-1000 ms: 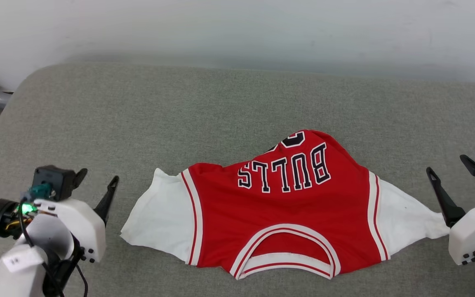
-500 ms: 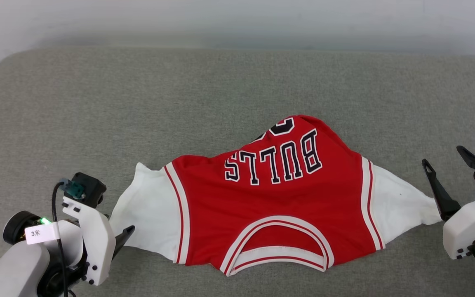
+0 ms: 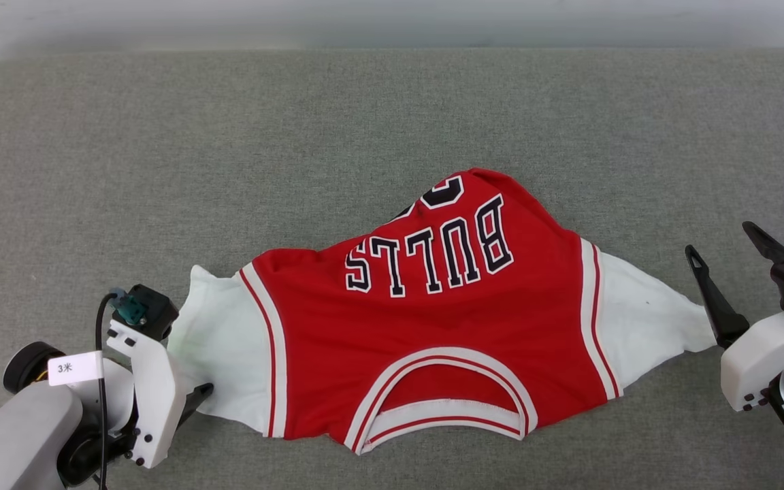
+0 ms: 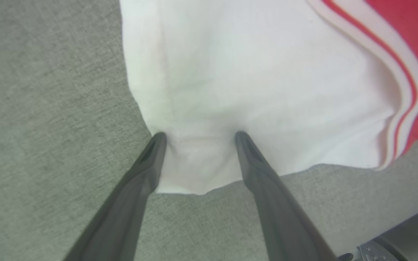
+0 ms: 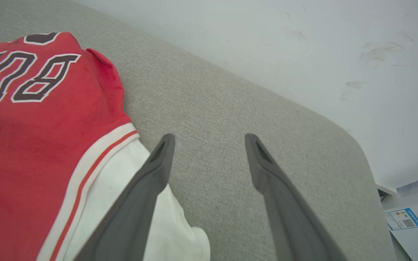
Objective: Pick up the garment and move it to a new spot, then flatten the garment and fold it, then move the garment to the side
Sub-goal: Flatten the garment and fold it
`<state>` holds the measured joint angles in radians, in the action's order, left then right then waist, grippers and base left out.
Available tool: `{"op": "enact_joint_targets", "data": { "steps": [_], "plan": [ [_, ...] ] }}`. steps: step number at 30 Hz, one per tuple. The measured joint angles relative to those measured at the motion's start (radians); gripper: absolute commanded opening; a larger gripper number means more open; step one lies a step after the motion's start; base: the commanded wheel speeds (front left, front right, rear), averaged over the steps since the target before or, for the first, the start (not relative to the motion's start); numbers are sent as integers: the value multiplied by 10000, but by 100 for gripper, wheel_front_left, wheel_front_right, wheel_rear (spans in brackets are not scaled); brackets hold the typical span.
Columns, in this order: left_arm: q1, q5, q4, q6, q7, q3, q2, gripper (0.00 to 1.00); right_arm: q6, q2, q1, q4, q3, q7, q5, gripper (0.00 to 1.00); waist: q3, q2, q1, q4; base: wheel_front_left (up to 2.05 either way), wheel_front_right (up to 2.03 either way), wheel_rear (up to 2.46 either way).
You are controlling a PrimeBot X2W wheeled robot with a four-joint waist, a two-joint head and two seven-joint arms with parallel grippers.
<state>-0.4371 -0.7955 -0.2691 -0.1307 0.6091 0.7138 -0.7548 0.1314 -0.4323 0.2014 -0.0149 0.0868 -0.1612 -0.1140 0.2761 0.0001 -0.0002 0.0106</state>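
Observation:
The garment point(image 3: 433, 327), a red shirt with white sleeves and "BULLS" reading upside down, lies spread on the grey cushion point(image 3: 160, 170), its collar toward me and its far hem bunched up. My left gripper point(image 3: 196, 398) points down at the left sleeve's near corner. In the left wrist view the left gripper point(image 4: 199, 136) is open, its tips pressing on the white sleeve point(image 4: 249, 72) either side of the corner. My right gripper point(image 3: 722, 241) is open just past the right sleeve's tip. In the right wrist view, the right gripper point(image 5: 209, 137) has bare cushion between its fingers and the garment point(image 5: 31, 127) to its left.
A pale wall point(image 3: 392, 20) runs along the cushion's far edge. In the right wrist view the cushion's rounded corner point(image 5: 354, 145) drops off toward a floor with a labelled sheet point(image 5: 403, 219). Broad bare cushion lies beyond the shirt.
The head camera has tilted down, shifting the whole picture. My left gripper has swung from beside the left sleeve down onto its near corner. The right gripper has kept its place by the right sleeve.

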Motion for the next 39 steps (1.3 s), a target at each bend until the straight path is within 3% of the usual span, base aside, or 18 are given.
{"op": "enact_joint_targets", "data": {
  "steps": [1, 8, 13, 19, 30, 39],
  "plan": [
    [-60, -104, -4, 0, -40, 167, -54, 0, 0, 2, 21, 36, -2, 19, -6, 100, 0, 0, 0, -8, 0, 0, 0],
    [-294, -556, -474, 13, -995, 637, -207, 0, 0, -92, 28, 267, -105, 19, -140, 100, -192, 0, 1, 85, 0, 0, 0],
    [-452, -476, -591, 58, -2059, 253, -299, 0, 0, -516, 25, 280, -284, -253, -337, 100, -452, 0, 3, 260, 0, 0, 0],
    [-555, -288, -159, 458, -3114, -339, -677, 0, 0, -1147, 69, 111, -48, -1160, -1020, 100, -728, 0, 2, 506, 0, 0, 0],
    [-282, -90, 1262, 1289, -3448, -571, -1047, 0, 0, -2780, 207, -807, 2034, -4938, -3001, 100, -762, 0, 2, 852, 0, 0, 0],
    [-294, 81, 1730, 1484, -3484, -495, -957, 0, 0, -3080, 765, -111, 3751, -6132, -3484, 100, -384, 0, 2, 1067, 0, 0, 0]
  ]
}}
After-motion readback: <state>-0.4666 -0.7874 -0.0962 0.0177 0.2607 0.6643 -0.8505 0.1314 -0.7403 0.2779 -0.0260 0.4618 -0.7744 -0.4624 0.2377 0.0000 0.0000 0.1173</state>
